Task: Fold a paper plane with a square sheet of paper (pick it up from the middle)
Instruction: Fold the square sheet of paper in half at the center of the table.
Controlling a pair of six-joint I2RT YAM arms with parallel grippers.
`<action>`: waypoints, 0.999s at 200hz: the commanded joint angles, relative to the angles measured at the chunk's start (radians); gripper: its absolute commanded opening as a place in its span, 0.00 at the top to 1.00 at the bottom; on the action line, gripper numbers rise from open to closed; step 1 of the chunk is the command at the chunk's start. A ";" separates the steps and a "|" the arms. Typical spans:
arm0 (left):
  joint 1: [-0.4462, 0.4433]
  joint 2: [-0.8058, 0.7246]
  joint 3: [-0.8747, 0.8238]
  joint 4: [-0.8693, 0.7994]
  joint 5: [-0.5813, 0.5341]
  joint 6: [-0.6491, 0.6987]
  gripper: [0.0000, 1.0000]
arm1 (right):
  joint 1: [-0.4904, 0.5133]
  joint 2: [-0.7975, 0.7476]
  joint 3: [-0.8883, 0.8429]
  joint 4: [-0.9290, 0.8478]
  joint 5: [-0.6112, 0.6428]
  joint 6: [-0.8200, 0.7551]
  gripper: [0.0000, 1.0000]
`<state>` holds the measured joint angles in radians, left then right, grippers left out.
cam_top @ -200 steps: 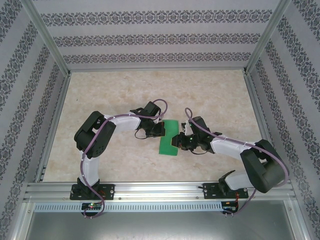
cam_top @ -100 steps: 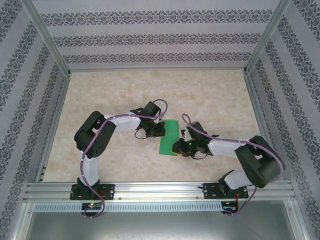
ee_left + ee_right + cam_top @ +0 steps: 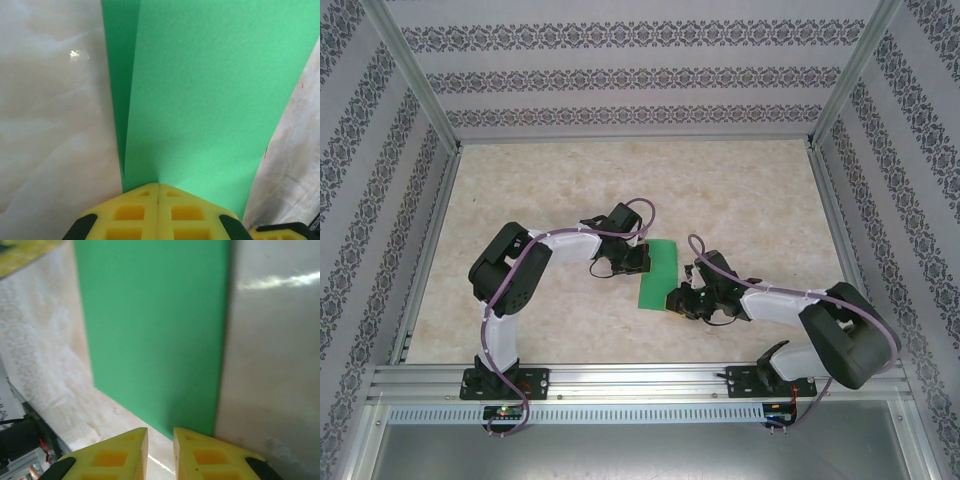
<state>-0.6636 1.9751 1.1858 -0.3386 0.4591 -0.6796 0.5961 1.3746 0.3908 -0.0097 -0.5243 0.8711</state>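
Observation:
The square sheet of paper (image 3: pixel 658 272), bright green, lies on the table folded into a narrow rectangle; no paper plane is in view. My left gripper (image 3: pixel 642 262) is shut, and its yellow tips (image 3: pixel 158 186) rest against the sheet's left edge, where two layers (image 3: pixel 210 100) show. My right gripper (image 3: pixel 672 300) hovers low at the sheet's near right corner. Its fingers (image 3: pixel 160 432) stand slightly apart with bare table between them, just short of the green paper (image 3: pixel 155 340).
The pale marbled table (image 3: pixel 620 190) is boxed in by patterned walls (image 3: pixel 640 75) and aluminium frame posts. A metal rail (image 3: pixel 640 380) carrying both arm bases runs along the near edge. Bare tabletop stretches behind and to both sides of the paper.
My right gripper has slid down the sheet's right edge toward its near corner and opened a trifle. The left arm and the paper have not moved.

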 commanded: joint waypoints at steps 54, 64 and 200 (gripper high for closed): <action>-0.018 0.055 -0.001 -0.079 -0.038 0.033 1.00 | -0.030 -0.101 0.103 -0.082 0.061 -0.031 0.79; -0.018 0.056 0.000 -0.078 -0.037 0.032 1.00 | -0.050 -0.097 0.135 -0.109 0.103 -0.042 0.78; -0.018 0.067 0.006 -0.106 -0.046 0.063 1.00 | -0.094 0.062 0.179 0.016 0.072 -0.047 0.75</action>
<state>-0.6636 1.9846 1.2037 -0.3614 0.4629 -0.6434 0.5003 1.5051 0.4995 0.0860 -0.4782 0.8692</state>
